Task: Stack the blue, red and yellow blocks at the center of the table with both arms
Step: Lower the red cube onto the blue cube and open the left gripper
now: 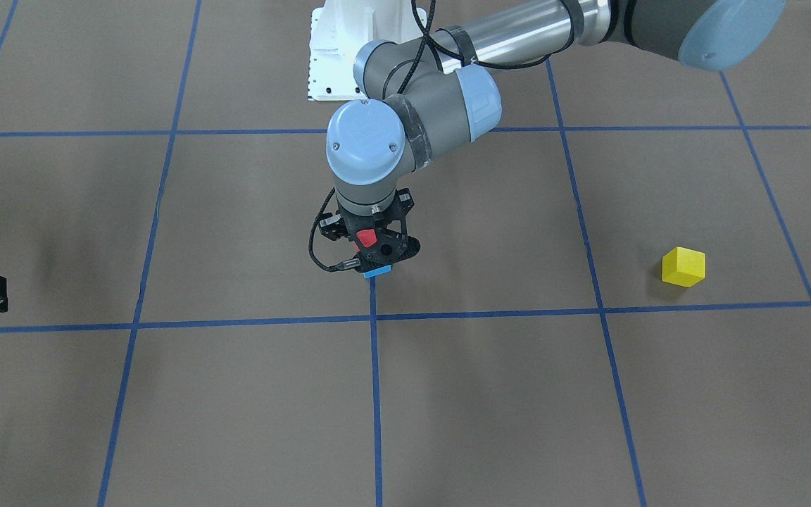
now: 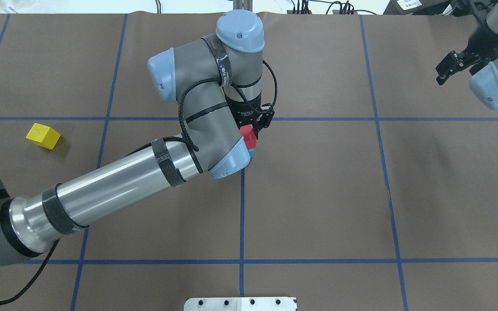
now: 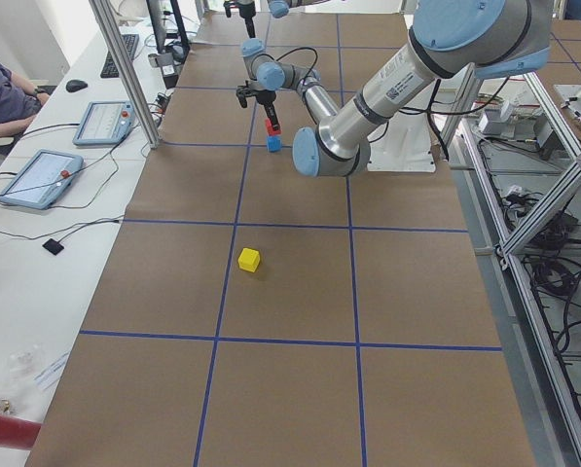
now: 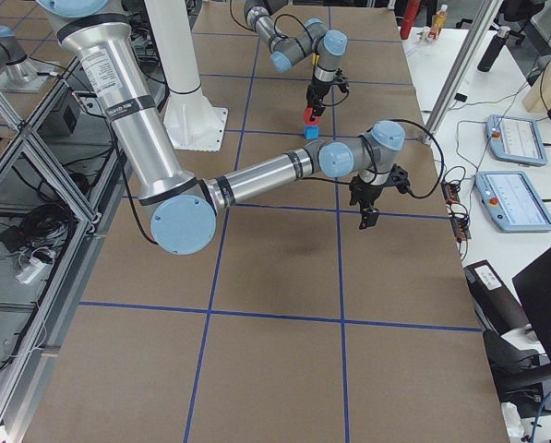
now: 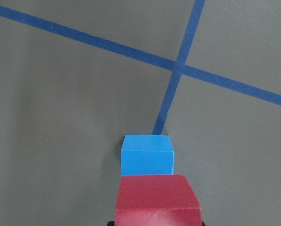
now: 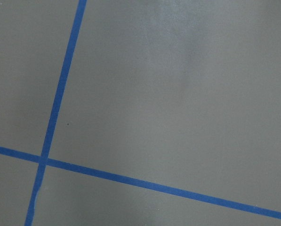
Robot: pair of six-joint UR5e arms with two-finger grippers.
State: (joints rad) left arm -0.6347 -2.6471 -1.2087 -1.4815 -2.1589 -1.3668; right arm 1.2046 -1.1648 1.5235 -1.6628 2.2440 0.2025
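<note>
My left gripper [image 1: 375, 248] is shut on the red block [image 1: 366, 239] and holds it directly over the blue block [image 1: 377, 270]. The blue block sits on the table's centre line by a tape crossing. In the left wrist view the red block [image 5: 157, 200] covers the near edge of the blue block [image 5: 147, 155]. I cannot tell whether the two touch. The yellow block [image 2: 43, 135] lies alone on the robot's far left. My right gripper [image 2: 445, 71] hovers empty at the far right with its jaws apart.
Blue tape lines [image 2: 241, 216] divide the brown table into squares. The white robot base [image 1: 349, 56] stands at the robot's edge of the table. Operators' desks with tablets [image 3: 37, 175] run along the far side.
</note>
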